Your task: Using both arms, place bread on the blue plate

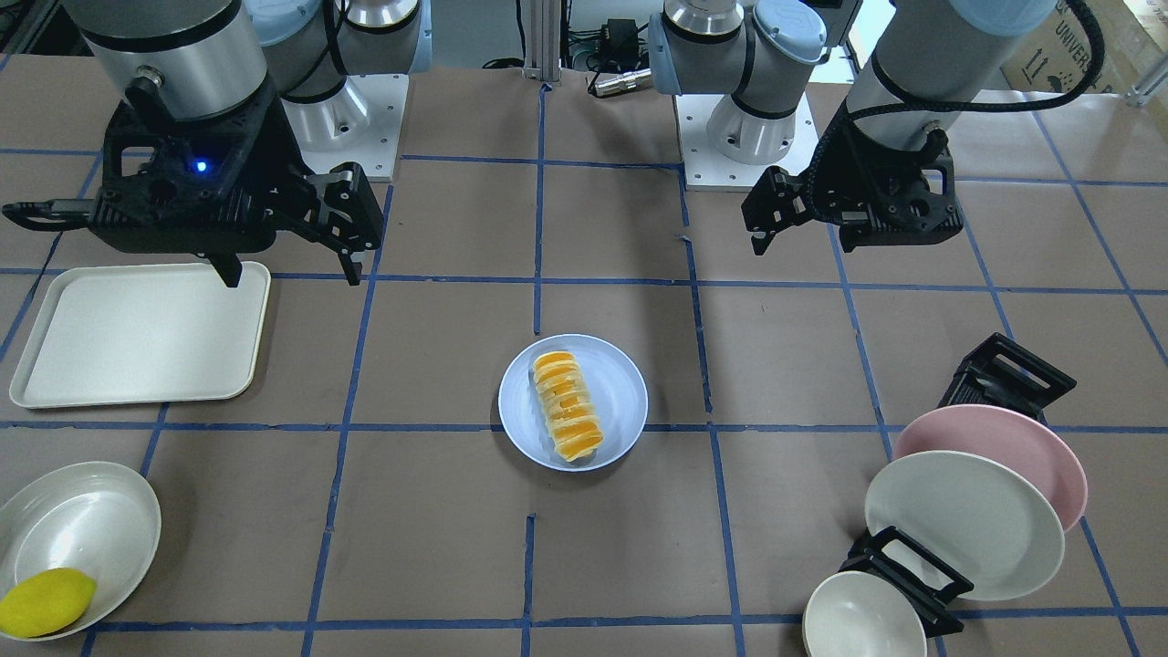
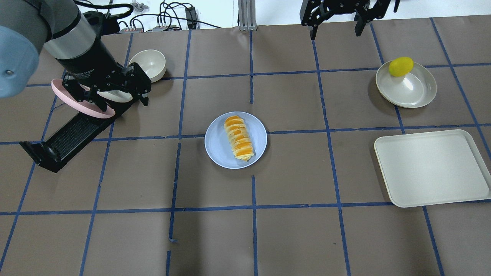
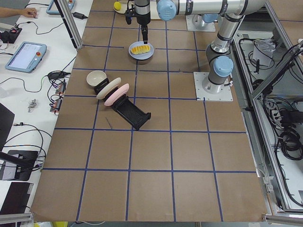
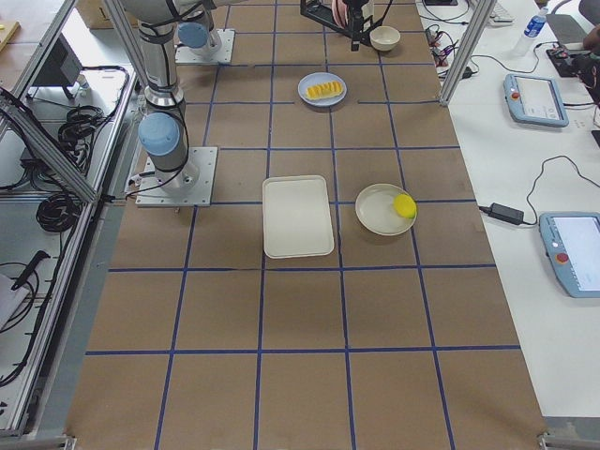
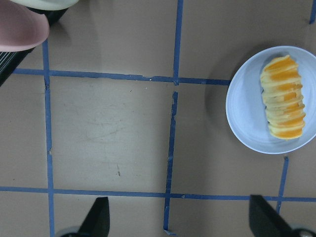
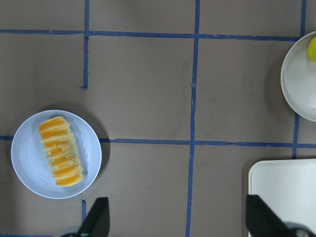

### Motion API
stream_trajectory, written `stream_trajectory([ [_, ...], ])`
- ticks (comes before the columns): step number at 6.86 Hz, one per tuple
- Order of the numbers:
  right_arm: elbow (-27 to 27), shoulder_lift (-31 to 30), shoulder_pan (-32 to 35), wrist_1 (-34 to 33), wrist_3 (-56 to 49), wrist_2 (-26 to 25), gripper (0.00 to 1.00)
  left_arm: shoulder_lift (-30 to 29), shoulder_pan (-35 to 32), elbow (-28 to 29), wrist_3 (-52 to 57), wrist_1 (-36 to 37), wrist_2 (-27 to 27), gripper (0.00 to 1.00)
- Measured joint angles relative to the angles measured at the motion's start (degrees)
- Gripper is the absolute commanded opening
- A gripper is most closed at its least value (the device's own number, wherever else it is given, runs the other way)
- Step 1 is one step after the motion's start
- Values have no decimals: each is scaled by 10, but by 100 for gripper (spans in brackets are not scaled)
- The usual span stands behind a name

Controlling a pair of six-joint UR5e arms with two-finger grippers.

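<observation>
The bread (image 1: 568, 406), a ridged orange and pale yellow loaf, lies lengthwise on the blue plate (image 1: 625, 392) at the table's middle. Both also show in the overhead view: bread (image 2: 238, 138), plate (image 2: 216, 145). My left gripper (image 1: 808, 242) is open and empty, raised over the table near its base, well away from the plate; overhead it hangs over the dish rack (image 2: 119, 103). My right gripper (image 1: 290, 274) is open and empty, raised beside the tray. The left wrist view shows the bread (image 5: 282, 103) off to the right, and the right wrist view shows it (image 6: 60, 150) at lower left.
A cream tray (image 1: 137, 333) lies on my right side. A cream dish (image 1: 87, 520) holds a yellow lemon (image 1: 46, 602). On my left, a black rack (image 2: 69, 142) holds a pink plate (image 1: 1004, 443) and a cream plate (image 1: 963, 525), with a small bowl (image 1: 862, 620) beside it.
</observation>
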Motion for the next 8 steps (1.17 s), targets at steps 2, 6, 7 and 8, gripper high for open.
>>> stream_trajectory([
  [2, 47, -34, -1, 9, -42, 6, 94, -1, 0, 1, 0, -1, 0, 100],
  [6, 201, -139, -4, -14, -50, 3, 93, -2, 0, 0, 0, -2, 0, 100],
  [7, 219, -154, -3, -21, -49, 4, 93, -2, 0, 0, 0, -2, 0, 100],
  [8, 231, -163, -3, -25, -48, 3, 93, -2, 0, 0, 0, -2, 0, 100],
])
